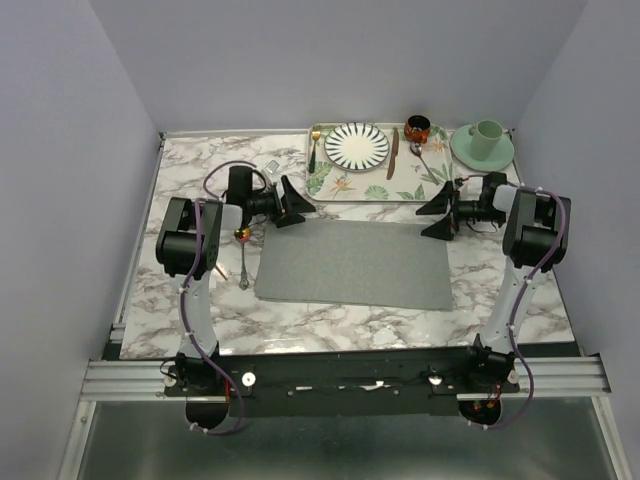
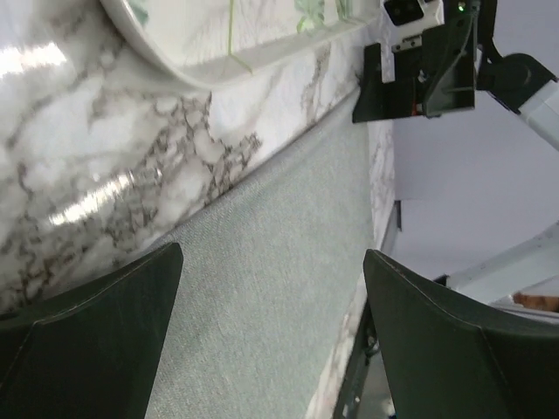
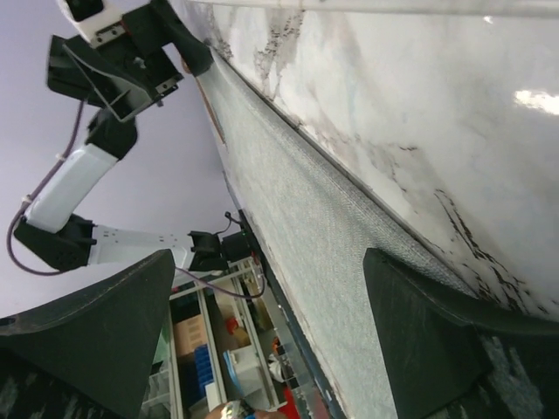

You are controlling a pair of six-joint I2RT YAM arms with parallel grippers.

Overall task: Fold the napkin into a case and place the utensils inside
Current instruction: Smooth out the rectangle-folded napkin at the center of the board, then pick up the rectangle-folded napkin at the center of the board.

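We judged the napkin (image 1: 352,264), lying flat on the tabletop (image 1: 180,180) between the arms, to be light, soft and limp, best pinched at its far corners and lifted evenly. Our left hand (image 1: 293,205) hovered at the far-left corner and our right hand (image 1: 434,217) at the far-right. Both had their fingers wide apart and held nothing.

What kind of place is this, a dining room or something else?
Probably a robot lab bench staged as a dining table: a left arm and right arm bolted to a metal rail, plain panels boxing in the marble table, a tray holding a plate.
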